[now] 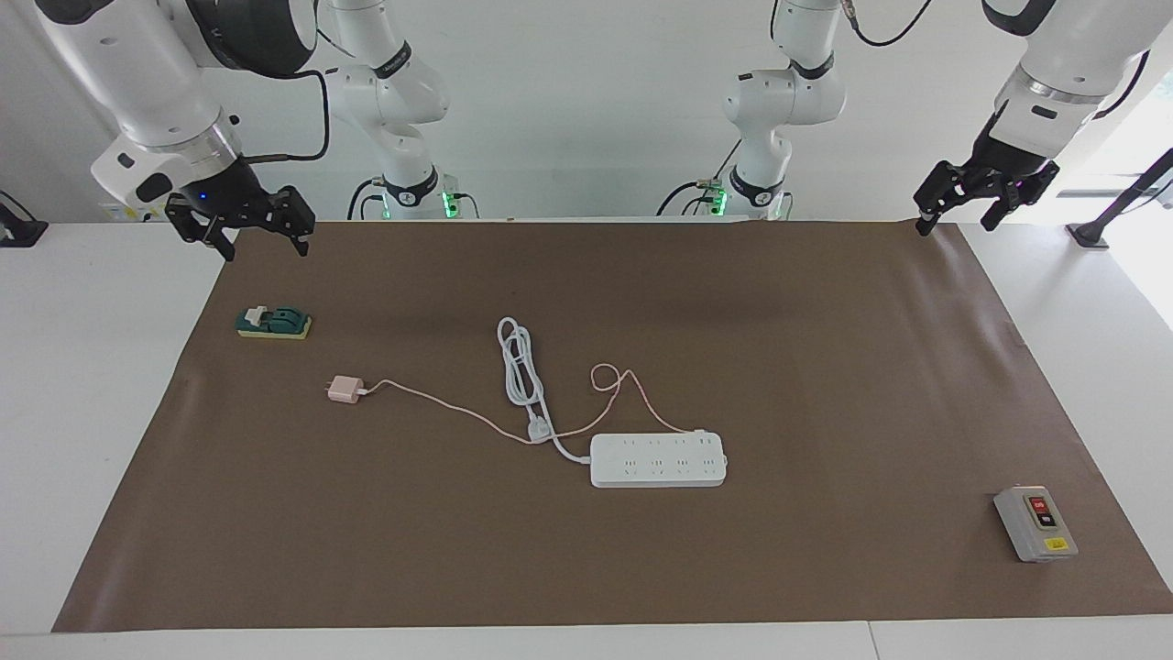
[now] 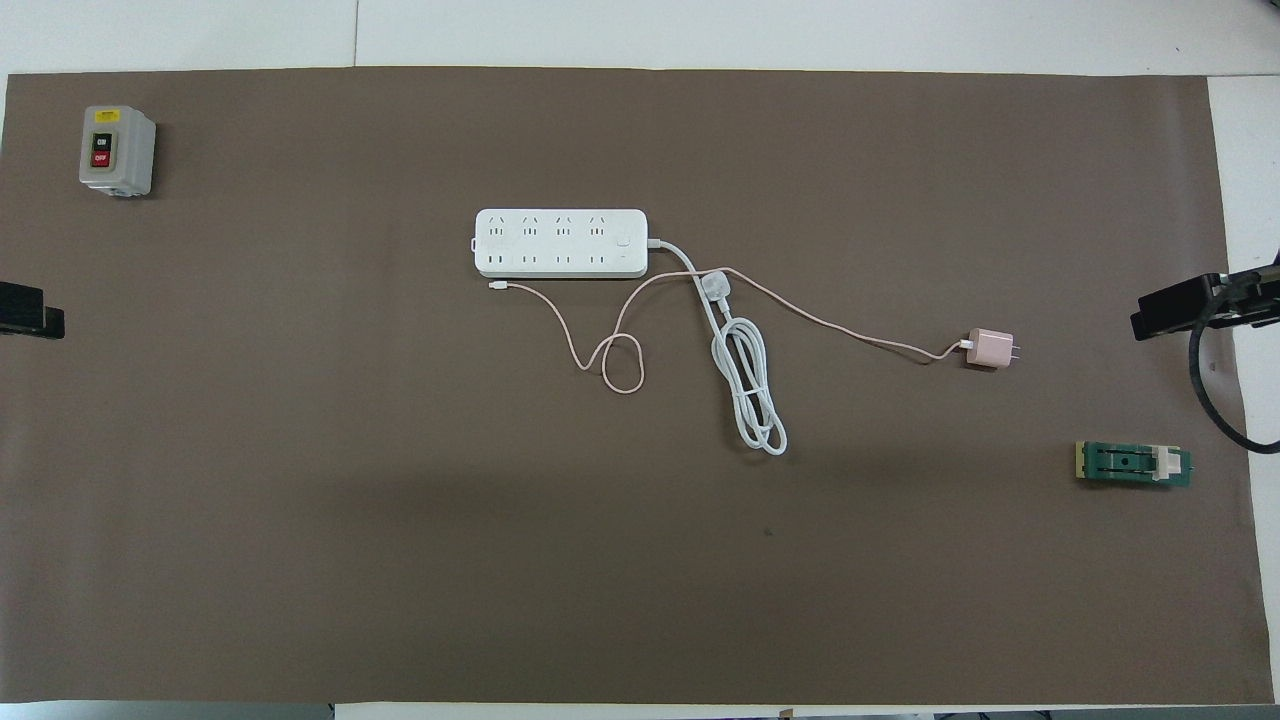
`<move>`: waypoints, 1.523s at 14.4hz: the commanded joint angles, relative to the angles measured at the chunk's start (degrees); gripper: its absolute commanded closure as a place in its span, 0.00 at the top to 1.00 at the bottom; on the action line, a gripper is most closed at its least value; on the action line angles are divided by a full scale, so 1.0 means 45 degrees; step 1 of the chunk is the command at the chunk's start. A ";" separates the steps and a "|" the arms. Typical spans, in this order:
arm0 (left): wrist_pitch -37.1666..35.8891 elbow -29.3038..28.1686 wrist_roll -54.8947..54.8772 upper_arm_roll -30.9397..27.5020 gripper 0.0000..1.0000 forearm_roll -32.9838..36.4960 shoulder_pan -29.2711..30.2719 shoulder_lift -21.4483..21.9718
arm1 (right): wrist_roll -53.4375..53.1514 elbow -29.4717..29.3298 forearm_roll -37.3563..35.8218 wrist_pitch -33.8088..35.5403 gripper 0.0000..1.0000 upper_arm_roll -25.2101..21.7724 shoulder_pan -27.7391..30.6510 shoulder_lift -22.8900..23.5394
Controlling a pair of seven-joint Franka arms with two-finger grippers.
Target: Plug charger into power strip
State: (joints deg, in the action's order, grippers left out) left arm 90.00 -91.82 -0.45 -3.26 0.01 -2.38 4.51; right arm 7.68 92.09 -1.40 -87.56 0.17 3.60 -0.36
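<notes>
**Reaching for the charger before any plugging starts**

Starting from the broad brown paper mat (image 1: 825, 385), the long flat white plastic power strip (image 1: 658, 459) lies near its middle, sockets up, with its thick white cord coiled on the side nearer the robots. The small pale-pink cube-shaped charger (image 1: 345, 390) lies apart from it toward the right arm's end, prongs pointing away from the strip, and its thin pink cable (image 1: 440, 403) loops across that white cord.

The right gripper (image 1: 249, 234) hangs with its jaws spread over the mat's corner near a green block (image 1: 273, 322), so it is probably the better one to fetch the charger. It should pinch the cube's flat sides, lift, turn the prongs downward and watch for cable drag. The left gripper (image 1: 973, 203), also spread and empty, waits over the other corner and could steady the strip.
</notes>
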 commanded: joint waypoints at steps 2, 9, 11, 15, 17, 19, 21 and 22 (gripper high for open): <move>0.0371 -0.0142 -0.0154 -0.0018 1.00 -0.0177 0.0254 0.0052 | -0.0086 0.0649 -0.0059 -0.0309 1.00 0.0079 0.0468 -0.0389; 0.0371 -0.0182 -0.0193 0.0001 1.00 -0.0196 0.0626 0.0052 | -0.0630 0.1820 0.0155 -0.1285 1.00 0.0060 0.1541 -0.0488; 0.0254 -0.0182 -0.0173 0.0001 1.00 -0.0197 0.0587 0.0071 | -0.1527 0.2113 0.0175 -0.1382 1.00 0.0079 0.1738 -0.0235; -0.0156 -0.0201 -0.0096 0.0021 1.00 -0.0197 0.0470 0.0032 | -0.3906 0.2173 0.0777 -0.1793 1.00 0.0079 0.2088 0.0819; -0.0157 -0.0202 -0.0095 0.0059 1.00 -0.0197 0.0431 -0.0103 | -0.5701 0.2212 0.1518 -0.1813 1.00 0.0079 0.2303 0.1288; -0.0137 -0.0123 -0.0114 0.0118 1.00 -0.0177 0.0431 -0.0143 | -0.7558 0.2270 0.2786 -0.1988 1.00 0.0060 0.2751 0.1757; -0.0156 -0.0084 -0.0115 0.0177 1.00 -0.0177 0.0353 -0.0318 | -0.9121 0.2348 0.3978 -0.2221 1.00 0.0060 0.3007 0.2284; -0.0157 -0.0065 -0.0134 0.0177 1.00 -0.0196 0.0256 -0.0339 | -1.0269 0.2562 0.4660 -0.2706 1.00 0.0060 0.3008 0.2364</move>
State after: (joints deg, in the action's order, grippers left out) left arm 89.88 -92.28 -0.51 -2.34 0.00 -0.41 3.46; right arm -30.19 102.24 14.22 -96.63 -0.27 15.82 9.18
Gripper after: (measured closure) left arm 0.000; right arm 0.000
